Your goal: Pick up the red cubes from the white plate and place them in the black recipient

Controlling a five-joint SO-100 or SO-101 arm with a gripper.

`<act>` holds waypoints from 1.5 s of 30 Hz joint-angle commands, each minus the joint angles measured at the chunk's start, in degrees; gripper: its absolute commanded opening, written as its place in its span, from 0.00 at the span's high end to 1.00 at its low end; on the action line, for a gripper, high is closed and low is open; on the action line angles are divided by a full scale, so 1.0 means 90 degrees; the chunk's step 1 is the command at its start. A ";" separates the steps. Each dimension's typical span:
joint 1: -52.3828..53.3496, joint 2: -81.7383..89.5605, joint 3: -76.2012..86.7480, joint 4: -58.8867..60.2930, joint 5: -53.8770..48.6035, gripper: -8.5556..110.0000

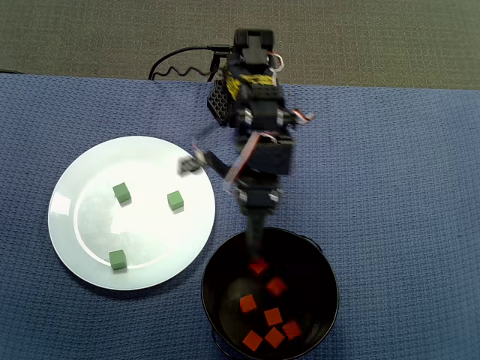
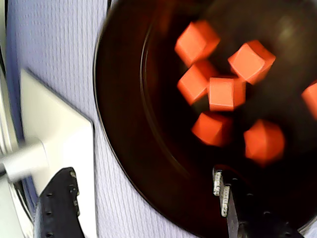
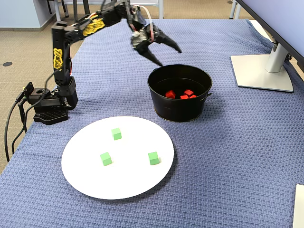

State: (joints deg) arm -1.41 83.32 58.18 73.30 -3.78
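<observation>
Several red cubes (image 1: 270, 315) (image 2: 225, 93) (image 3: 183, 94) lie on the bottom of the black recipient (image 1: 330, 270) (image 2: 124, 124) (image 3: 178, 107). No red cube shows on the white plate (image 1: 82, 172) (image 3: 128, 175), which lies beside the recipient. My gripper (image 1: 223, 204) (image 2: 143, 198) (image 3: 170, 57) hangs open over the recipient's rim on the arm's side, above its wall. Nothing is between the jaws. In the wrist view one finger is over the cloth and the other over the inside of the recipient.
Three green cubes (image 1: 121, 193) (image 1: 175, 199) (image 1: 118, 259) sit apart on the plate. A white monitor stand (image 3: 261, 71) (image 2: 54, 134) is on the blue cloth (image 3: 228, 156) beyond the recipient. The arm's base (image 3: 47, 109) is clamped at the table edge.
</observation>
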 commanded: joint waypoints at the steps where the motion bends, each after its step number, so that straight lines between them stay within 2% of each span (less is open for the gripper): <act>1: 0.0918 0.1064 0.0576 0.0088 -0.0361 0.73; 10: 0.2383 0.1797 0.2803 -0.0557 -0.0967 0.74; 18: 0.2949 0.3232 0.5176 -0.1396 -0.1328 0.75; 30: 0.2773 0.4336 0.7119 -0.1641 -0.1221 0.75; 35: 0.2607 0.5391 0.8047 -0.1777 -0.1064 0.76; 45: 0.1680 0.7588 0.9346 -0.0859 -0.1074 0.76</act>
State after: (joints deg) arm 18.28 145.37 140.98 61.88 -13.18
